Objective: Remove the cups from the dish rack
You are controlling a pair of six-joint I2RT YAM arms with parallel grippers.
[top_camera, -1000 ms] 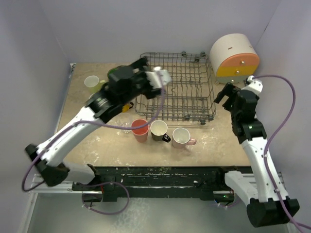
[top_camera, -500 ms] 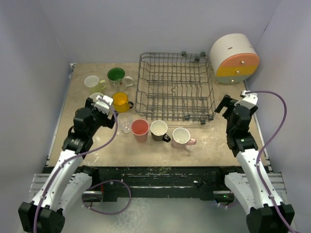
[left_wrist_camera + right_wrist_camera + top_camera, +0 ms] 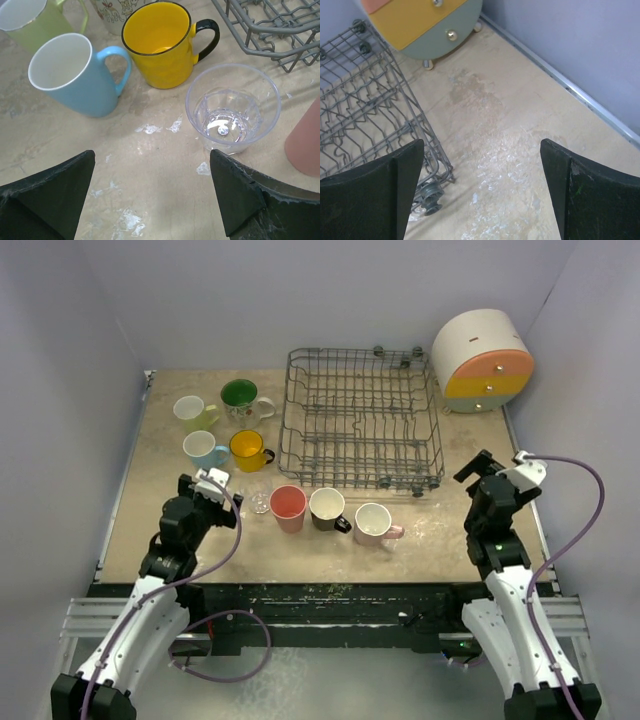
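Note:
The grey wire dish rack [image 3: 360, 420] stands at the back with no cups in it; its corner shows in the left wrist view [image 3: 280, 25] and the right wrist view [image 3: 365, 105]. On the table stand the pale yellow-green cup [image 3: 190, 410], green-inside white mug [image 3: 240, 395], light blue mug [image 3: 203, 448] [image 3: 70, 75], yellow-orange mug [image 3: 246, 448] [image 3: 160, 45], clear glass [image 3: 261, 502] [image 3: 232, 107], salmon tumbler [image 3: 288, 507], black mug [image 3: 326, 507] and pink mug [image 3: 373, 523]. My left gripper [image 3: 213, 488] [image 3: 152, 195] is open and empty, just near of the blue mug and glass. My right gripper [image 3: 477, 465] [image 3: 482, 185] is open and empty, right of the rack.
The round cream-orange-yellow drawer box [image 3: 483, 358] stands at the back right, also in the right wrist view [image 3: 420, 20]. Grey walls close in the back and both sides. A metal strip [image 3: 560, 82] runs along the right table edge.
My left arm has drawn back from the rack to the near left, leaving the light blue mug standing beside the yellow-orange one. My right arm has drawn back toward the near edge.

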